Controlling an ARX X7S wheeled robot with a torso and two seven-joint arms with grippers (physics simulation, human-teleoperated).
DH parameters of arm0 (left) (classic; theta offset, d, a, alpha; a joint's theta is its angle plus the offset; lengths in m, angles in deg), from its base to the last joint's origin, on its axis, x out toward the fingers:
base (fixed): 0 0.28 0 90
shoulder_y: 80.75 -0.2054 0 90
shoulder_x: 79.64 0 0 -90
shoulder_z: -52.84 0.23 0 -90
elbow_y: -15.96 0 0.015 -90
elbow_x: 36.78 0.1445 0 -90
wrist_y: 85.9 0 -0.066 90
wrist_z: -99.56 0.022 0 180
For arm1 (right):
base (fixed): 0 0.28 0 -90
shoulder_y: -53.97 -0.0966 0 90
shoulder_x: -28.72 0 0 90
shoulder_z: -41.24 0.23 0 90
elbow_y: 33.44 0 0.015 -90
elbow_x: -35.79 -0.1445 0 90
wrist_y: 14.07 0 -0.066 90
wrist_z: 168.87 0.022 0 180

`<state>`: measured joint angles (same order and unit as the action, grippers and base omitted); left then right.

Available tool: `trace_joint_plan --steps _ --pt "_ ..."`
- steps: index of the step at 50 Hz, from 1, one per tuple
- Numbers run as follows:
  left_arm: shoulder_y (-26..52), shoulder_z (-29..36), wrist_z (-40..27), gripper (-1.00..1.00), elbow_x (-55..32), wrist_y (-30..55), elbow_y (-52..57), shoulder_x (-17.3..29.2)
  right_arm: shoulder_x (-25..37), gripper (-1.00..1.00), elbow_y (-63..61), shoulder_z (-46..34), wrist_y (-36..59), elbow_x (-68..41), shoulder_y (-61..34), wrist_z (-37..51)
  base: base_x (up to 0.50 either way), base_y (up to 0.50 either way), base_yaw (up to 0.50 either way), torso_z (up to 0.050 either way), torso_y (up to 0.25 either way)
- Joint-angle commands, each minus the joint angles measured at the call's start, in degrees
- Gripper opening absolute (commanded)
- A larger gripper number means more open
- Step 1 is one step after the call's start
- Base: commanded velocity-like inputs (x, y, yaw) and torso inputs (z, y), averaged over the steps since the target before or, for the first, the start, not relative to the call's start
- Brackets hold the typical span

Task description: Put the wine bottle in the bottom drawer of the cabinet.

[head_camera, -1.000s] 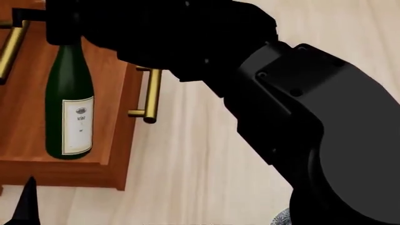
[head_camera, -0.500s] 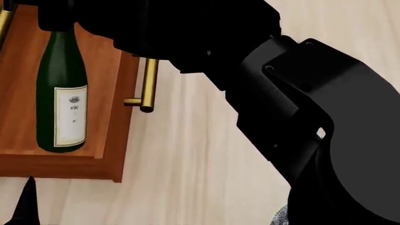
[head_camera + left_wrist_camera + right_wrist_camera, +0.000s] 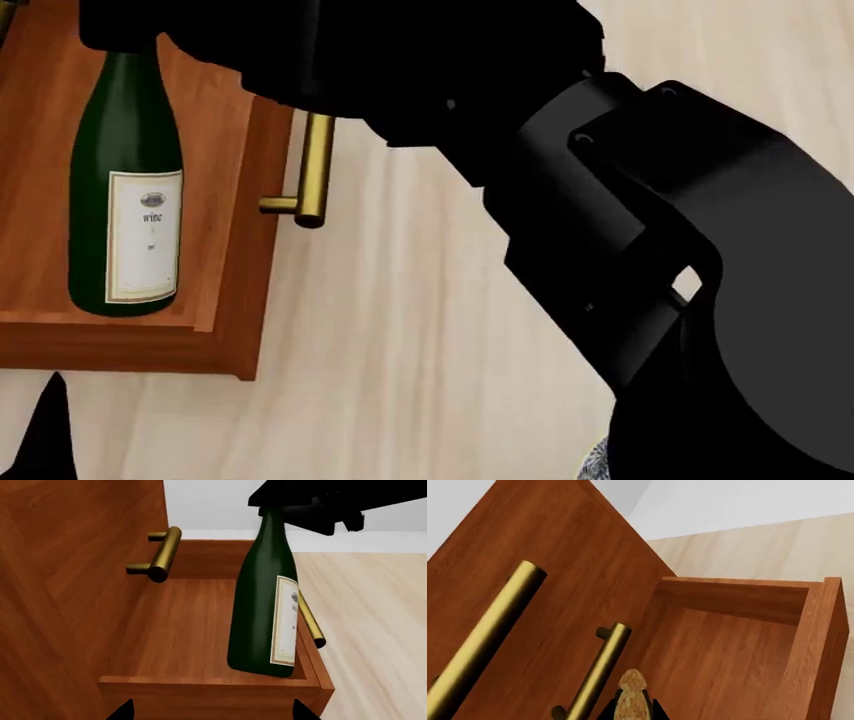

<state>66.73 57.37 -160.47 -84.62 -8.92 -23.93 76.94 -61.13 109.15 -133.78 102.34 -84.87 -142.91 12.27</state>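
Standing at the left of the head frame, one tall dark green glass wine bottle (image 3: 123,190) with a white label is upright inside the one open reddish-brown wooden bottom drawer (image 3: 134,345), its base on the drawer floor. The black right gripper (image 3: 127,35) at upper left is clamped on the bottle's neck. The drawer's brass bar handle (image 3: 311,170) sits right of the bottle. The left gripper's jaws cannot be judged; only dark tips (image 3: 297,707) show.
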Motion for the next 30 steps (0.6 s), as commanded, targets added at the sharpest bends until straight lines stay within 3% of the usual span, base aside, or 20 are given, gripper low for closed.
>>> trace_joint_plan --steps 1,30 --pt "-0.24 -0.33 0.24 1.00 -0.03 -0.25 0.00 0.00 -0.16 -1.00 -0.94 -7.02 1.55 -0.14 2.07 1.79 0.00 0.00 0.00 0.000 0.000" --pt "-1.55 -0.63 0.73 1.00 0.72 -0.59 -0.83 0.01 -0.16 -1.00 0.56 -6.96 3.31 3.42 5.10 1.82 0.00 0.00 0.00 -0.001 -0.001"
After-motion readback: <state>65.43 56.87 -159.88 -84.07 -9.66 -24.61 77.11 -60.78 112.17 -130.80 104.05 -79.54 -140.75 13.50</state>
